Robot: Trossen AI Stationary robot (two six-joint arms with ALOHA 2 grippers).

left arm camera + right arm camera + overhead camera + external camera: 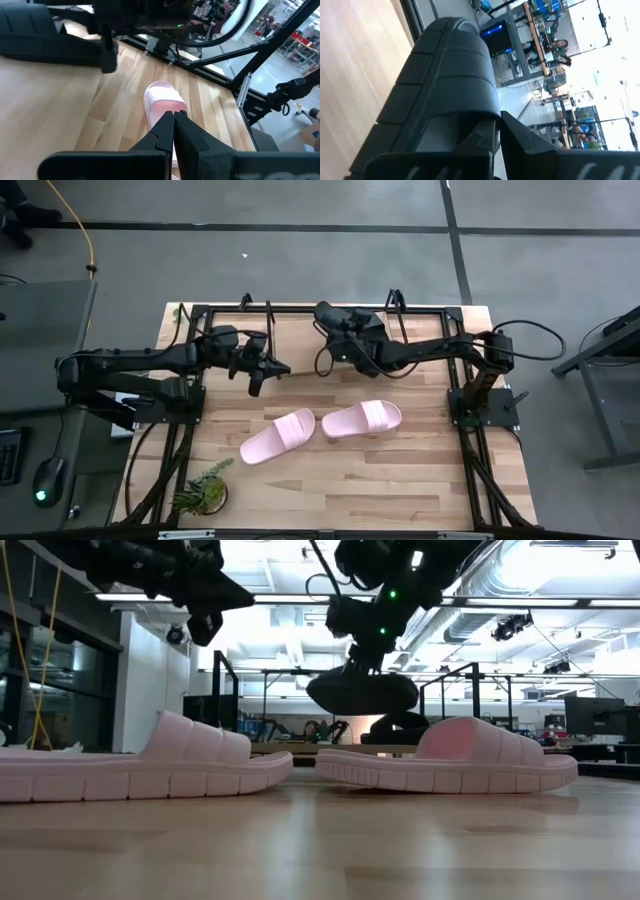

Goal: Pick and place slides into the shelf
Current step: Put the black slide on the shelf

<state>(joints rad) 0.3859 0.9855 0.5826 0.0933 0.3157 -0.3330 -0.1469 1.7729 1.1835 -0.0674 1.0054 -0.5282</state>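
Observation:
Two pale pink slides lie sole-down near the table's middle, one (278,435) to the left and one (362,420) to the right; both also show in the low view (150,765) (450,762). My right gripper (497,142) is over the far middle, shut on a black slide (362,690) held above the table. Behind it sits another dark shape (400,725), which I cannot identify. The shelf's thin black hoops (245,302) (395,298) stand at the far edge. My left gripper (174,120) is shut and empty, in the air beyond the left pink slide (161,100). My right gripper holds the black slide at the edge of its wide ribbed strap (487,112), pinched between the two fingers (530,145). The fingers come from the side. The slide hangs below them, roughly level and lifted clear of the table (362,690).
A small potted plant (205,490) stands at the near left corner. The black frame (195,380) runs around the table's sides. Bare wood (380,480) lies near the front edge and between the pink slides and the far edge.

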